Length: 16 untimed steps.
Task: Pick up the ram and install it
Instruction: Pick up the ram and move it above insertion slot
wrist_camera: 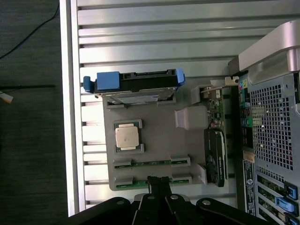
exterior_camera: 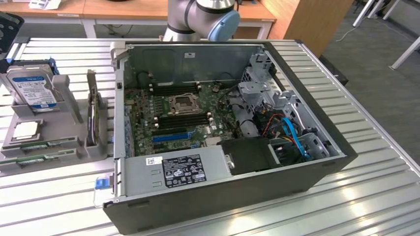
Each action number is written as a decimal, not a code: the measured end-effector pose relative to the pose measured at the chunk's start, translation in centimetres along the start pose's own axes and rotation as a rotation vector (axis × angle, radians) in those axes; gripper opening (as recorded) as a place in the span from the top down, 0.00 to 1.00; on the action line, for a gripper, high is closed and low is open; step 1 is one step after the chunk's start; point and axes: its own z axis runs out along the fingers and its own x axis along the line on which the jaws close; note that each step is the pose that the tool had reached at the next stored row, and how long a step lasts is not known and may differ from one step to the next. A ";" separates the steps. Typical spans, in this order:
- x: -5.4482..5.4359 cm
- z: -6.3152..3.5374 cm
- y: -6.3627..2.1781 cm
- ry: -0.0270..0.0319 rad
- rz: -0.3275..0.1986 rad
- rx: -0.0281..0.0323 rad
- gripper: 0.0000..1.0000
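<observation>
The black gripper, pinched shut and empty, hangs over the middle of the long green ram stick. The stick lies lengthwise along the grey plastic tray's near edge.

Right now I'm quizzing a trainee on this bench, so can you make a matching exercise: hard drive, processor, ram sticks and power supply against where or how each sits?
1 hard drive
2 processor
3 ram sticks
4 power supply

a inside the case
b lying flat, silver top
c on edge, in blue caddy
d green, side by side

Pairs: 1c, 2b, 3d, 4a.
</observation>
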 end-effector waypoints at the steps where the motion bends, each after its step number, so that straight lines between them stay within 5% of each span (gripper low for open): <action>1: 0.0 0.00 0.00 0.0002 -0.003 0.0000 0.90; 16: 0.0 0.00 0.00 0.0096 -0.226 0.0034 0.90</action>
